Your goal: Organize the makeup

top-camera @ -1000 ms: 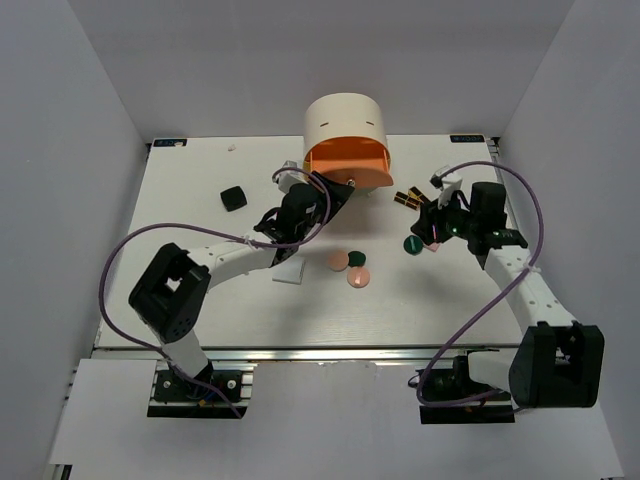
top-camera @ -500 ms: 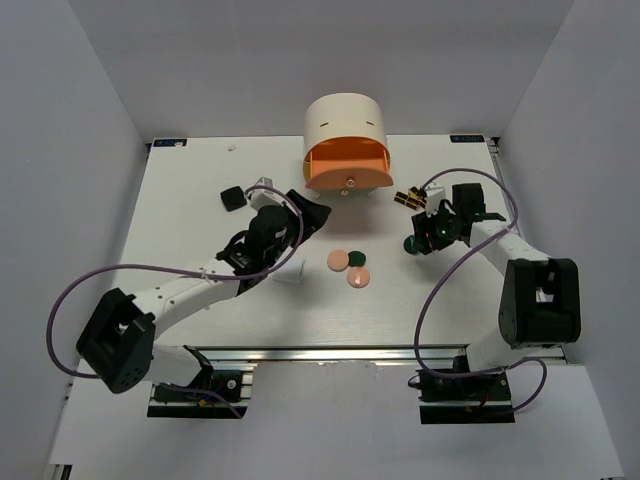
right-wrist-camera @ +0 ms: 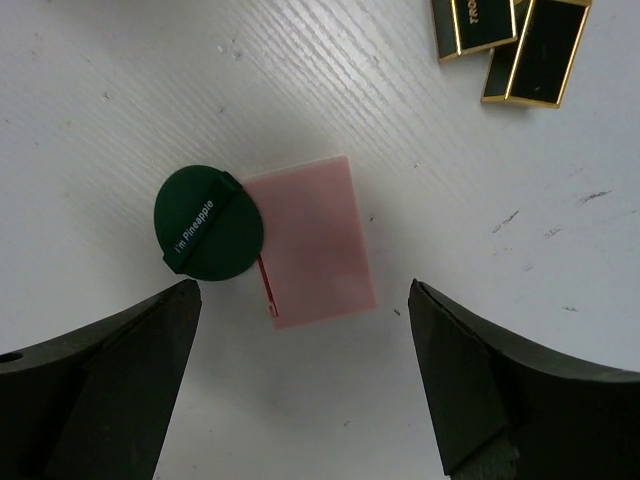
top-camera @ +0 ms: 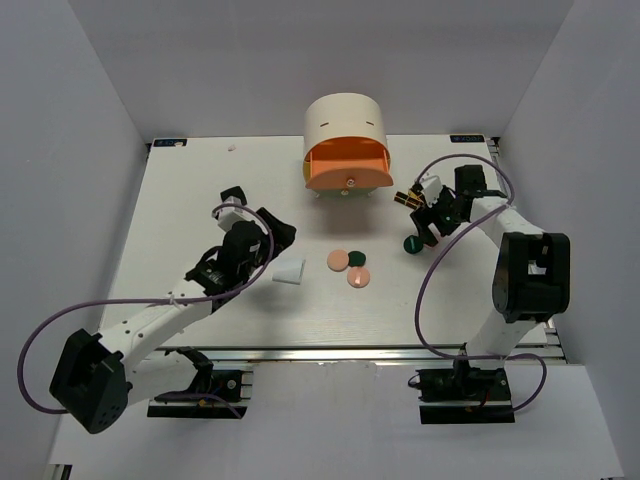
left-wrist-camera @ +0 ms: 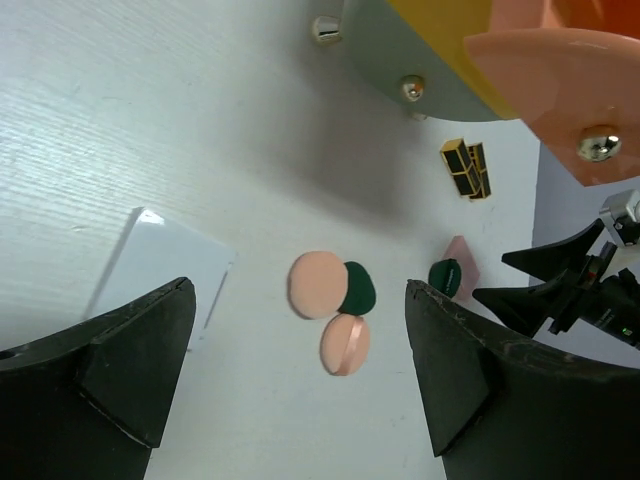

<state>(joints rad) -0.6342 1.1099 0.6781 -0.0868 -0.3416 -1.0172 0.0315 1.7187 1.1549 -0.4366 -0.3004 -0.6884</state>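
Pulled left tool (left-wrist-camera: 298, 290) back from cabinet (top-camera: 345, 125); spread now, gripping nothing, above white compact (left-wrist-camera: 160, 265) & pink discs (left-wrist-camera: 315, 285). Swung right tool (right-wrist-camera: 302, 290) over pink compact (right-wrist-camera: 310, 240) touching green disc (right-wrist-camera: 208, 222); spread wide, empty. Makeup all loose on tabletop (top-camera: 180, 200), so sorting prob. barely begun.

Two pink discs (top-camera: 339, 261) and two dark green discs (top-camera: 357, 259) are lying on the tabletop (top-camera: 200, 180). One white compact (top-camera: 289, 270), one pink compact (right-wrist-camera: 310, 240) and one black compact (top-camera: 234, 192) are sitting there too. At least two lipstick tubes (right-wrist-camera: 535, 50) are showing near the right edge, and one cabinet (top-camera: 345, 125) is standing at the far edge.
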